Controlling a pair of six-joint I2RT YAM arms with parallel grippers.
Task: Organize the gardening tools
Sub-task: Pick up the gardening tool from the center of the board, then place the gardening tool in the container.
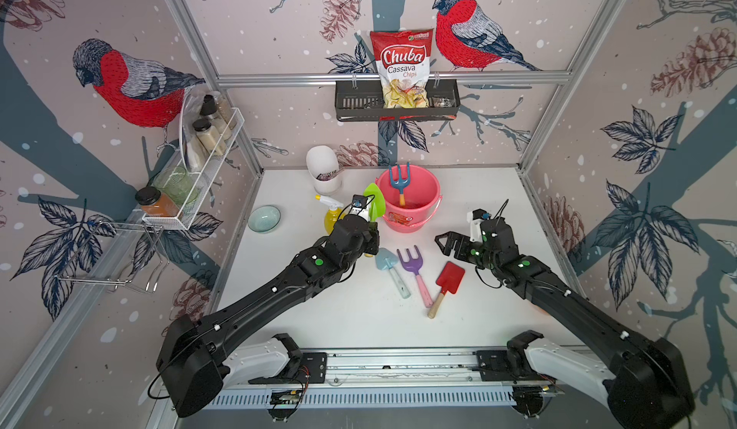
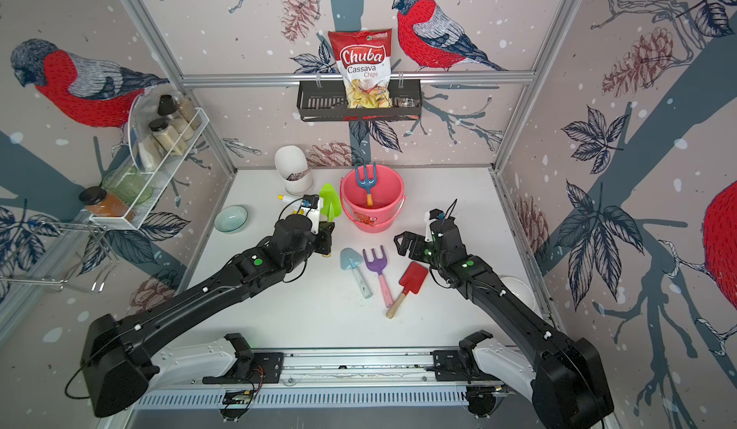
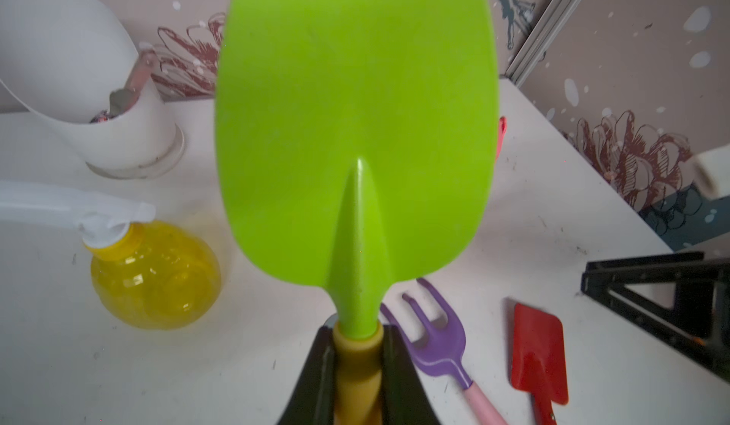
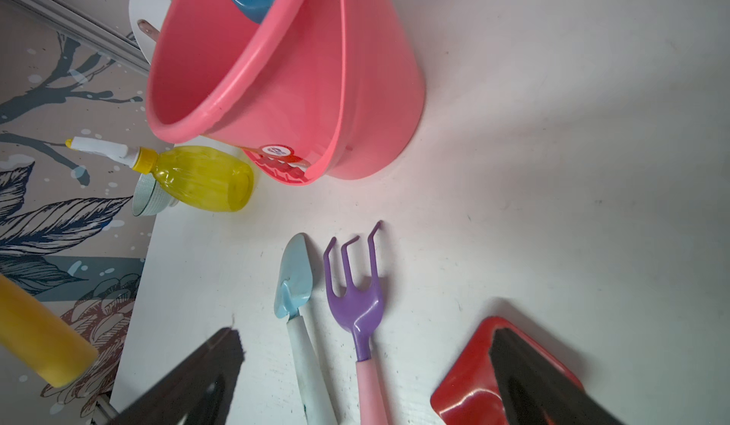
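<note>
Gardening tools are sitting partly sorted: the blue fork is leaning inside the pink bucket at the back of the table. The light-blue shovel, purple fork and red shovel are lying side by side on the table in front of it. The yellow spray bottle is standing near the bucket, on the left arm's side. The left gripper is pinching its jaws narrowly on the yellow handle of the green shovel, holding it blade-up in the air just beside the bucket's rim. The right gripper is hanging with its jaws wide and empty, well above the red shovel's blade and not touching it. The likeliest trouble seems to be the broad green blade catching the rim on its way in, which could tip or shove the light bucket. The round handle may also be twisting in so narrow a pinch, letting the shovel swing and drop outside. The left wrist is working close to the spray bottle and could be knocking it over. If both arms are heading for the bucket together, they risk meeting above it.
</note>
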